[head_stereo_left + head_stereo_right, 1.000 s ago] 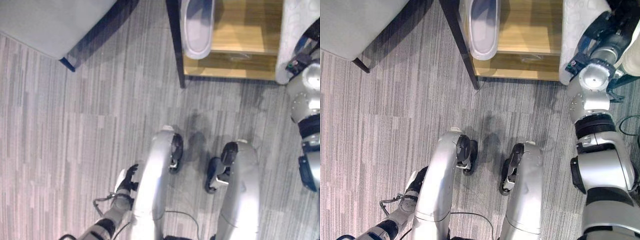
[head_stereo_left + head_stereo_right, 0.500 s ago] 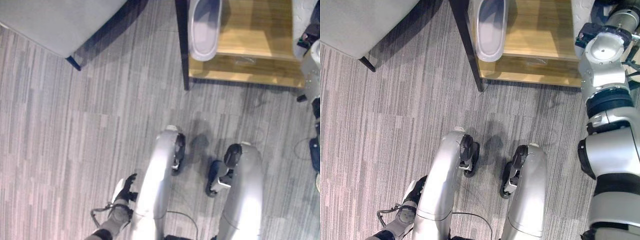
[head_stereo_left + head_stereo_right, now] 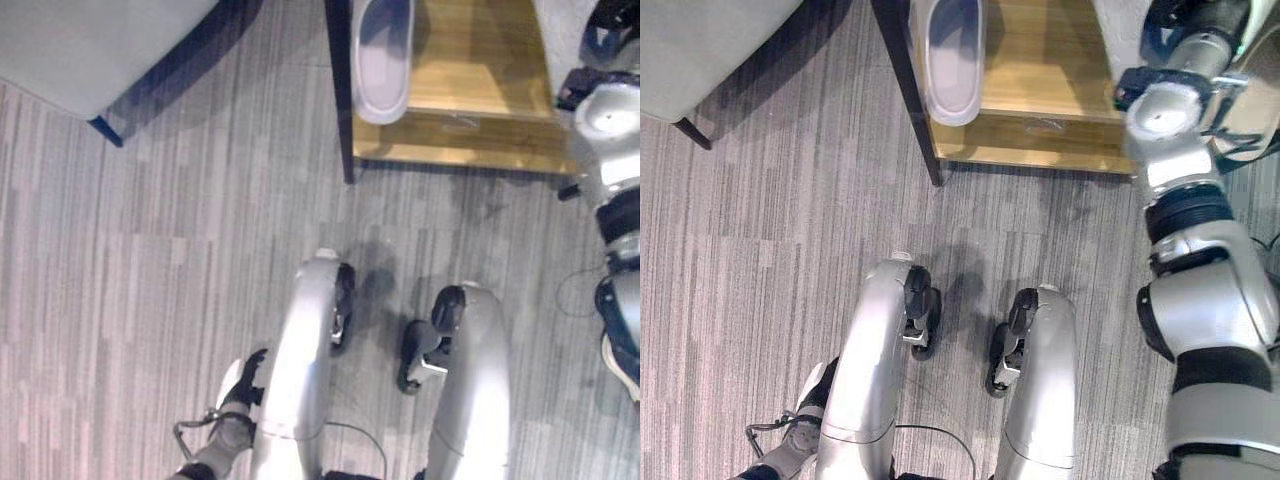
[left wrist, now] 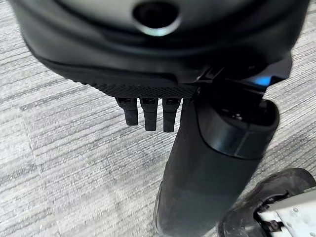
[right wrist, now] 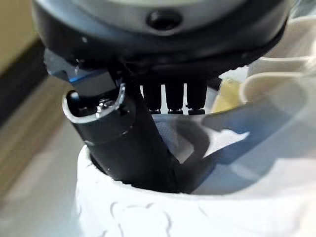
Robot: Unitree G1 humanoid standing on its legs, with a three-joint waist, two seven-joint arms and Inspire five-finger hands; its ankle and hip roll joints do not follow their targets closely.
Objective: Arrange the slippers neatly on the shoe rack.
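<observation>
Slippers: I count two, one pale grey (image 3: pixel 380 60) and one white (image 5: pixel 148 212). Going from the biggest thing down, the striped grey carpet floor (image 3: pixel 150 250) runs under everything I can see. One grey upholstered piece of furniture (image 3: pixel 90 40) sits at the far left on a dark leg.

Next comes the single shoe rack (image 3: pixel 480 140), with light wooden boards and a dark upright post at its left end. The grey slipper lies sole-down on its board, hard against that post, with its open end toward me. It is the one slipper I can see resting on the board, and the wood to its right is bare up to the white slipper.

The white slipper is at the rack's right end, in my right hand (image 5: pixel 163 44). From the wrist camera I see the thumb hooked down inside the slipper's opening and the fingers behind its wall, so the hand is clamped on the slipper. I cannot tell whether its sole touches the board.

My left hand (image 3: pixel 245 378) hangs low beside the leg over the carpet. Its fingers are loose and hold nothing.
</observation>
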